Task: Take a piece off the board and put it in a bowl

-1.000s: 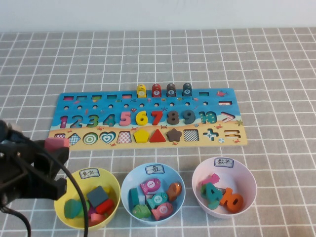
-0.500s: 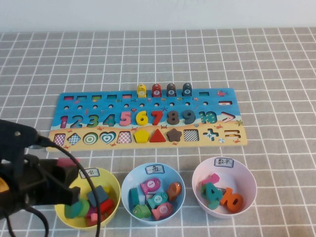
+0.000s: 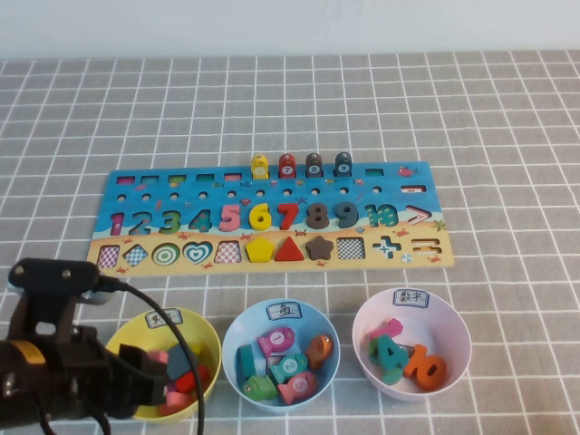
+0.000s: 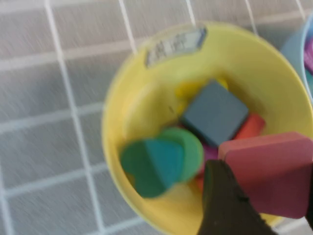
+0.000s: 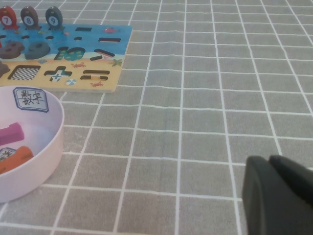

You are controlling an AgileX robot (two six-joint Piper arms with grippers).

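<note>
Hovering over the yellow bowl, the left gripper is clamped on the pink piece, which sits between its dark fingers above the bowl's inside, near the side away from the label. Left wrist view shows the piece flat, four-sided, plain, not yet lying among the blocks below it. Under it in the bowl: a grey-blue square block, a green round block, a teal block, a red block, a bit of yellow block. White handwritten label on the bowl's rim, on the side facing the board. Left arm and its black cable cover the bowl's left part in the high view. Right of the yellow bowl stands the light blue bowl with fish-shaped pieces, then the pale pink bowl with numbers, all three in a row near the robot. Beyond them lies the board, flat on the grey checked surface, with numbers 1-10, shape pieces and four pegs in place. Right gripper shows only in its own wrist view, low over bare surface beside the pink bowl; it is closed.
</note>
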